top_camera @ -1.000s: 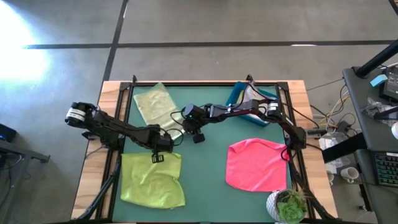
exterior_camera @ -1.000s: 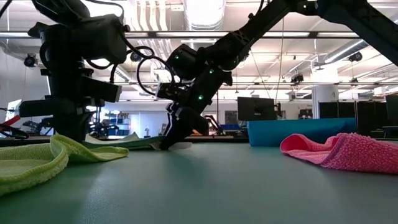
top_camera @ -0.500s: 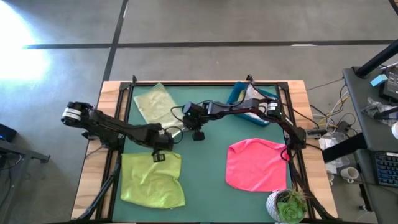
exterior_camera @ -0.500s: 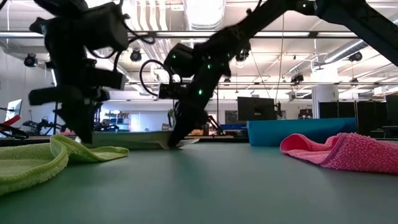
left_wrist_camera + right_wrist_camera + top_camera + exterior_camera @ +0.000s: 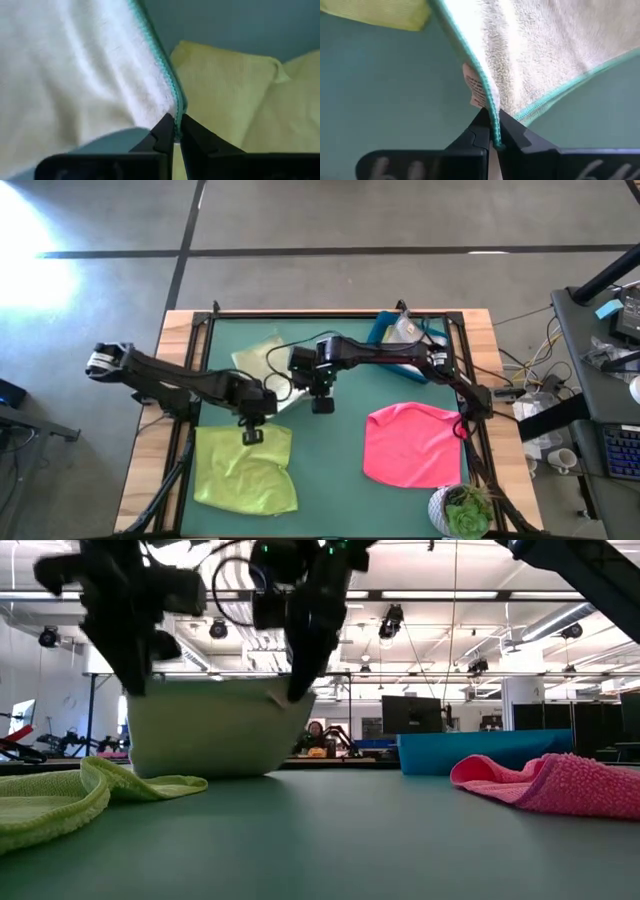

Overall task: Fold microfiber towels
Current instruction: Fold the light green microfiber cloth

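left tool (image 5: 135, 680) and right tool (image 5: 297, 690) each pinch the pale green towel (image 5: 210, 735), lifted.

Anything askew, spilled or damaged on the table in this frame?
Nothing stands out. Both claws, left and right, are shut on the pale green towel and hold it above the table; the lime towel and pink towel lie rumpled, unfolded.

We see a green counter (image 5: 340, 450) bearing a lime green towel (image 5: 245, 470), hot pink towel (image 5: 412, 444), blue bin (image 5: 385, 332) and potted plant (image 5: 462, 510).
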